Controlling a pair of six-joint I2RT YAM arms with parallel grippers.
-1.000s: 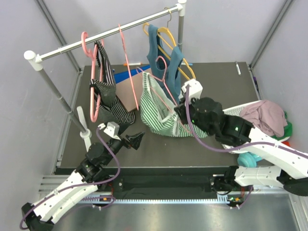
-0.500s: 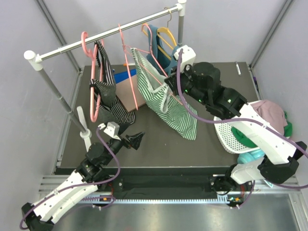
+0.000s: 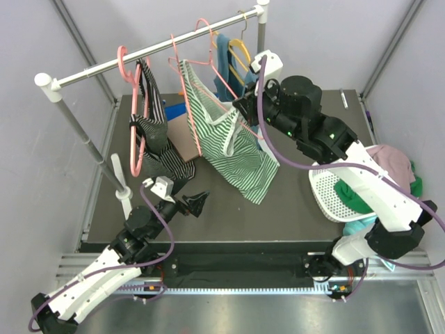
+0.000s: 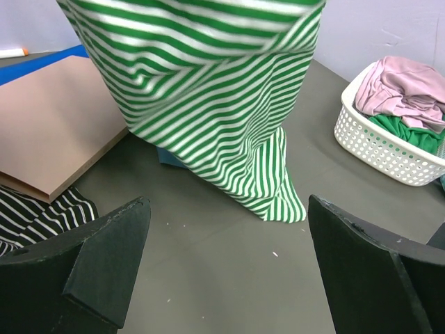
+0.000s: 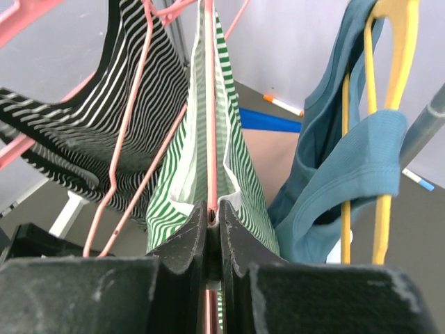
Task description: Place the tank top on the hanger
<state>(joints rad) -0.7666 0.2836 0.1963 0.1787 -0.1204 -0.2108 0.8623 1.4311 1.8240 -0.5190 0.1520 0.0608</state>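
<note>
The green-and-white striped tank top (image 3: 233, 142) hangs on the thin pink hanger (image 3: 210, 49), its hem dangling above the table. My right gripper (image 3: 243, 111) is shut on the hanger's wire (image 5: 209, 104) and holds it up beside the rail, with the hook close to the bar. The striped fabric (image 5: 240, 174) drapes on both sides of that wire. My left gripper (image 3: 191, 202) rests low near the table's front left, open and empty. In its wrist view the tank top (image 4: 208, 104) hangs ahead of my left gripper (image 4: 229, 264).
The clothes rail (image 3: 153, 52) carries a thick pink hanger with a black-and-white striped garment (image 3: 156, 132), an empty thin pink hanger (image 3: 186, 97) and a teal top (image 5: 348, 160) on a yellow hanger (image 5: 389, 21). A brown board (image 4: 55, 118) lies behind. A white basket (image 3: 334, 191) of clothes stands right.
My right arm has lifted the hanger and tank top up and to the left, from low over the table to the rail. The left arm has stayed put.
</note>
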